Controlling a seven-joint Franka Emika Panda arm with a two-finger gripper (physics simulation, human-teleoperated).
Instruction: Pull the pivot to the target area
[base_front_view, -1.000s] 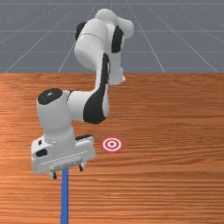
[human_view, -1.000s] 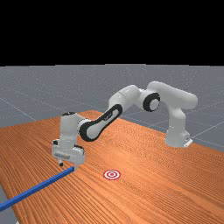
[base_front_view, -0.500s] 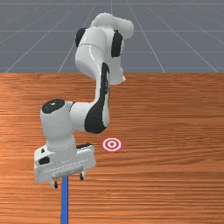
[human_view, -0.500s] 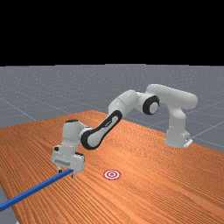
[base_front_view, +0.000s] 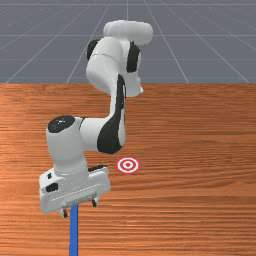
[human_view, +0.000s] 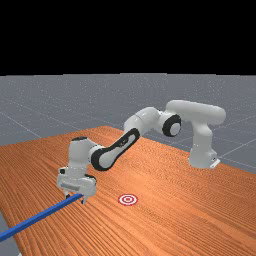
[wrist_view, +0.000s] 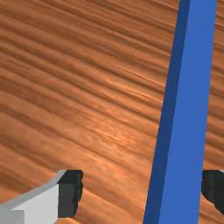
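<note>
My gripper (base_front_view: 80, 208) hangs over the inner end of a long blue bar (base_front_view: 74, 232) on the front view's left. In the far view the gripper (human_view: 76, 199) is low over the table, by the end of the bar (human_view: 40, 218). The wrist view has the gripper (wrist_view: 142, 191) open, its fingers wide apart; the bar (wrist_view: 187, 109) runs between them, close beside one finger and well away from the other. The hand hides the bar's end in the front view. A red-and-white ring target (base_front_view: 128, 165) lies on the table, apart from bar and hand.
The wooden table (base_front_view: 190, 210) carries the target, beside the hand toward the front view's right. In the far view the bar reaches out past the table's edge at the lower left. The arm's base (human_view: 202, 159) stands at the far view's right.
My hand has come down and moved outward along the bar, toward the front view's bottom, with only a slight shift in the last half second. The bar and target have not visibly moved.
</note>
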